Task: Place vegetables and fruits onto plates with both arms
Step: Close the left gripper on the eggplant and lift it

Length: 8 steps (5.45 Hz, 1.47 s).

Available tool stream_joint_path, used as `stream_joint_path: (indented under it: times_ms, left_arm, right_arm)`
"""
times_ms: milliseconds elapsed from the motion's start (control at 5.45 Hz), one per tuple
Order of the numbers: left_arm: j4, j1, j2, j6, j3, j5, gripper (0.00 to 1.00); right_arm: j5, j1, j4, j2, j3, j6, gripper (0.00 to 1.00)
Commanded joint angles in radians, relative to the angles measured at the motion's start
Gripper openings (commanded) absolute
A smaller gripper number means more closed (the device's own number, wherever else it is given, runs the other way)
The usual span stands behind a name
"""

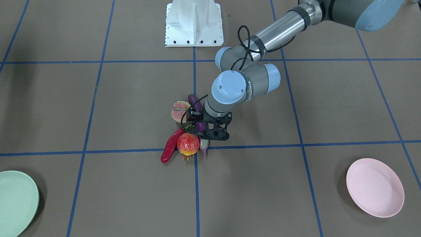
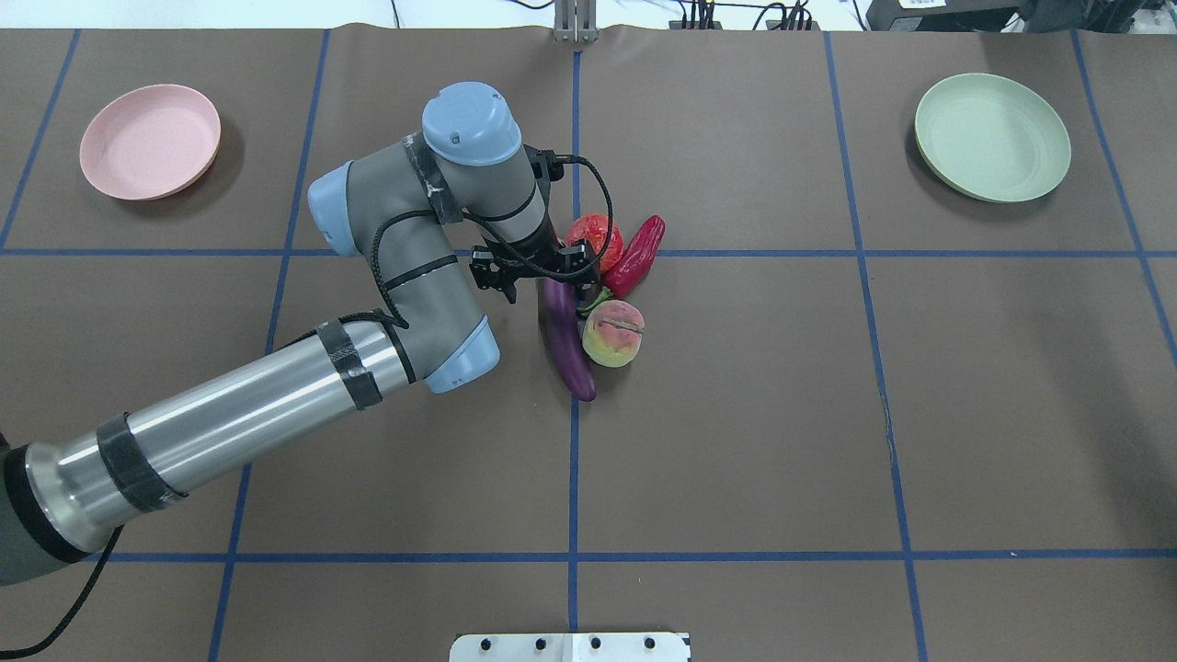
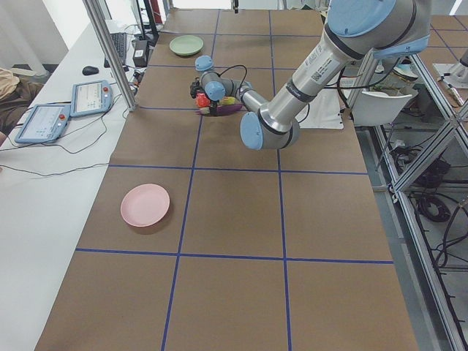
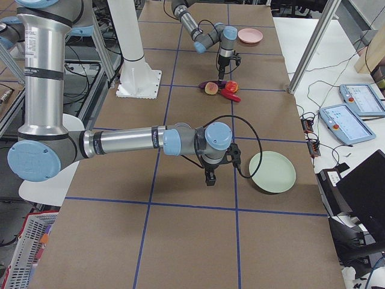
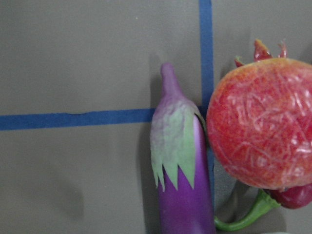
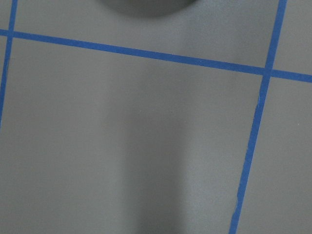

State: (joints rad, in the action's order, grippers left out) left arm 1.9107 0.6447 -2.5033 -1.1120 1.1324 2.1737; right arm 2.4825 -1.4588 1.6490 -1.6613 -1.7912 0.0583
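The purple eggplant point(image 2: 566, 348), pomegranate point(image 2: 596, 237), red chili point(image 2: 637, 254) and peach point(image 2: 613, 334) lie bunched at the table's middle. My left gripper point(image 2: 549, 276) is low over the eggplant's cap end, and its jaws look open on either side of it. The left wrist view shows the eggplant point(image 5: 183, 195) lying on the table beside the pomegranate point(image 5: 263, 126). The pink plate point(image 2: 150, 141) and the green plate point(image 2: 993, 138) are empty at the far corners. My right gripper point(image 4: 209, 178) hovers over bare table near the green plate point(image 4: 272, 171). I cannot tell whether it is open or shut.
The white base block point(image 1: 194, 23) stands at the robot's side of the table. Blue tape lines mark a grid on the brown table. Metal frame posts point(image 3: 110, 51) and control pendants point(image 3: 89, 97) stand along the operators' side.
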Motion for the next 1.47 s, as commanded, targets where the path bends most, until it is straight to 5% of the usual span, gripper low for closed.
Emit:
stream_joint_path:
  times_ms: [0, 550, 734, 1101, 1284]
  left_arm:
    - [0.007, -0.008, -0.006, -0.006, -0.017, 0.000, 0.87]
    - [0.020, -0.022, -0.006, -0.014, -0.025, -0.002, 0.68]
    - [0.024, -0.023, -0.006, -0.026, -0.026, -0.002, 0.55]
    - [0.033, -0.022, -0.006, -0.035, -0.030, 0.000, 0.00]
    - [0.033, 0.004, -0.006, -0.093, -0.008, 0.002, 0.00]
  right_arm:
    - [0.001, 0.000, 0.000, 0.000, 0.000, 0.000, 1.00]
    - [0.001, 0.000, 0.000, 0.000, 0.001, 0.000, 1.00]
    - [0.001, 0.000, 0.000, 0.000, 0.001, 0.000, 1.00]
    - [0.001, 0.000, 0.002, 0.000, 0.003, -0.002, 1.00]
    - [0.004, 0.000, 0.000, 0.000, 0.000, -0.002, 1.00]
